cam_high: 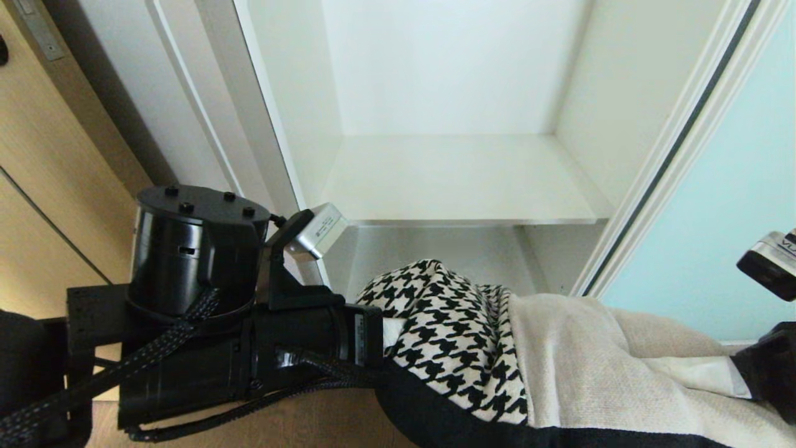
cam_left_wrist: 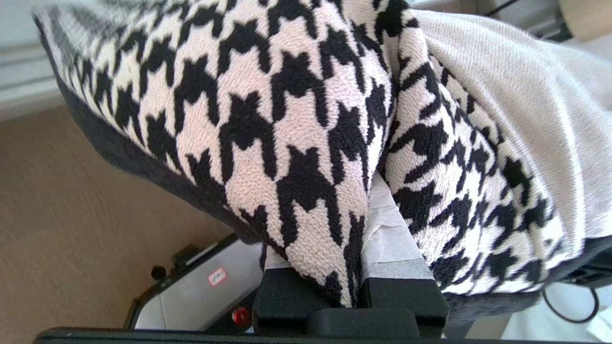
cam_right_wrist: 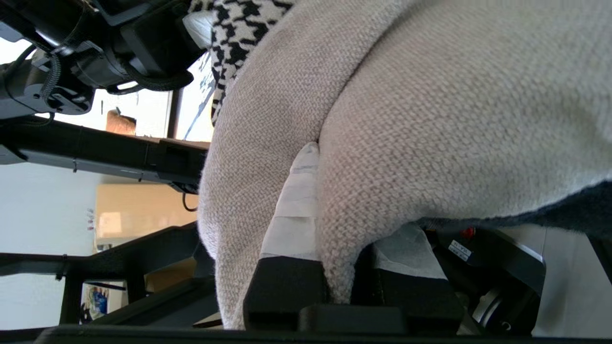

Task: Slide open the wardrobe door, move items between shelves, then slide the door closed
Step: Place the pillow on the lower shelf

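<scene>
Cushion [cam_high: 497, 354] hangs between my left gripper [cam_left_wrist: 354, 267] and right gripper [cam_right_wrist: 334, 267], each pinching only a fabric fold; either fold could slip before reaching the shelf [cam_high: 460, 180].

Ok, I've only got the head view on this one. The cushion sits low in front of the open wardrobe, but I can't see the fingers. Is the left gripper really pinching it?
Observer: Yes. In the left wrist view the left gripper is shut on a fold of the cushion, in its houndstooth half.
Operator: And the right one?
Observer: The right gripper is shut on a fold of the cream half.
Operator: Anything on the fingers?
Observer: White tape wraps the fingertips on both grippers.
Operator: What's under the cushion?
Observer: Wood-grain floor, not a shelf.
</scene>
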You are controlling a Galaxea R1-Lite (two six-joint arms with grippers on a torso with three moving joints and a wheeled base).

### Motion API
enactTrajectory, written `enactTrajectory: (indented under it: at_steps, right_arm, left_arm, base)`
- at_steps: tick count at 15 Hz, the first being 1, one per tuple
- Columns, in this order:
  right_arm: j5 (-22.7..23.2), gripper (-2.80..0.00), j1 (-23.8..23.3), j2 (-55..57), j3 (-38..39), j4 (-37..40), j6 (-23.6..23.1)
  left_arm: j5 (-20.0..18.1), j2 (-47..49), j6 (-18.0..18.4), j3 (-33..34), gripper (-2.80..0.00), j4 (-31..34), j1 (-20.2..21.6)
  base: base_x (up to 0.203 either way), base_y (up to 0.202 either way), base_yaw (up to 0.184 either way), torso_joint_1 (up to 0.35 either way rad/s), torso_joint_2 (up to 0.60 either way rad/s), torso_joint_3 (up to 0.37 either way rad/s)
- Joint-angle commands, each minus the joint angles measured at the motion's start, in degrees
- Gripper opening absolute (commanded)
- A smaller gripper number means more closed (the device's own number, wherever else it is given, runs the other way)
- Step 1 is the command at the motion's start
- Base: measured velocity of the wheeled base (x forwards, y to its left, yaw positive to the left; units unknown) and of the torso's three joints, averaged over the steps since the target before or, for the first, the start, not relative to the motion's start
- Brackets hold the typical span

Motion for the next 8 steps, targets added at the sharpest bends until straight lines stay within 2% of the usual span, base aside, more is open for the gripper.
enactTrajectory:
  at_steps: [1, 7, 8]
  right_arm:
    - [0.22, -2.80, 0.04, 0.38, 0.08, -0.02, 0.18]
    - [0.22, -2.80, 0.13, 0.91, 0.17, 0.24, 0.09]
    - [0.22, -2.80, 0.22, 0.91, 0.17, 0.18, 0.03]
  left_arm:
    - [0.04, -0.04, -0.16, 0.12, -2.80, -0.15, 0.02]
    - [0.27, 0.14, -1.24, 1.70, -2.80, -0.15, 0.05]
    - [1.33, 0.24, -1.29, 1.75, -2.80, -0.15, 0.05]
  base:
    - [0.000, 0.000, 0.000, 0.000, 0.00, 0.000]
    - [0.000, 0.000, 0.000, 0.000, 0.00, 0.000]
    - [0.000, 0.000, 0.000, 0.000, 0.00, 0.000]
